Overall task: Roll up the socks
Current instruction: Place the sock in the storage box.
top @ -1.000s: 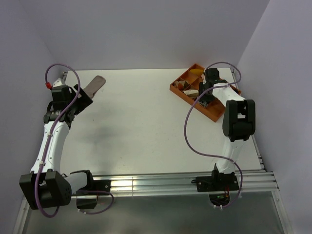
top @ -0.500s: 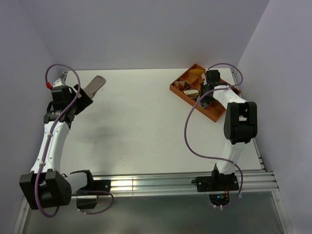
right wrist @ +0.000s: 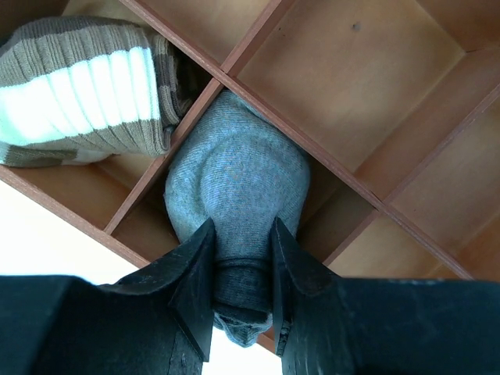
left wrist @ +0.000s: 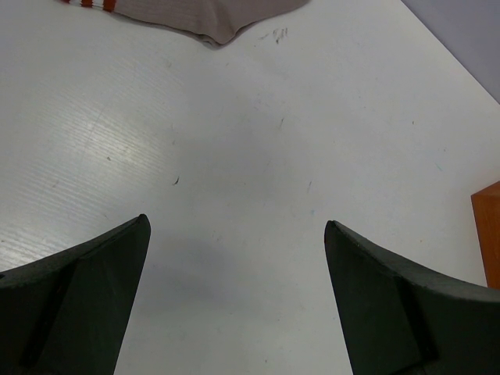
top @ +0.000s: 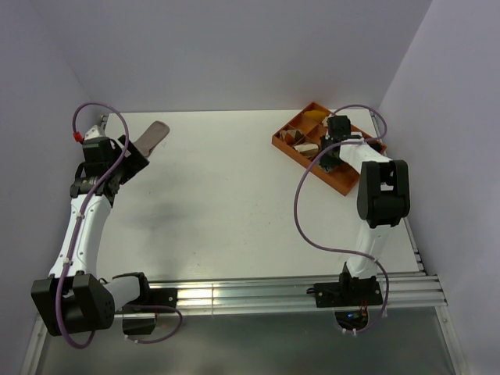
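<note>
A grey sock, rolled into a ball, hangs partly inside one compartment of the orange divided tray. My right gripper is shut on the roll's near end, with the sock squeezed between both fingers. From above, the right gripper is over the tray's middle and covers the grey sock. A pinkish-tan sock with red and white cuff stripes lies flat at the far left of the table. Its toe shows just beyond my left gripper, which is open over bare table.
A brown and white striped bundle fills the neighbouring compartment, behind a wooden divider. Other small bundles sit in the tray's far cells. The right wall is close behind the tray. An orange tray corner shows at the left wrist view's edge.
My right gripper's jaws have narrowed onto the grey sock and its wrist has shifted slightly over the tray. The left arm and the pinkish-tan sock have not moved.
</note>
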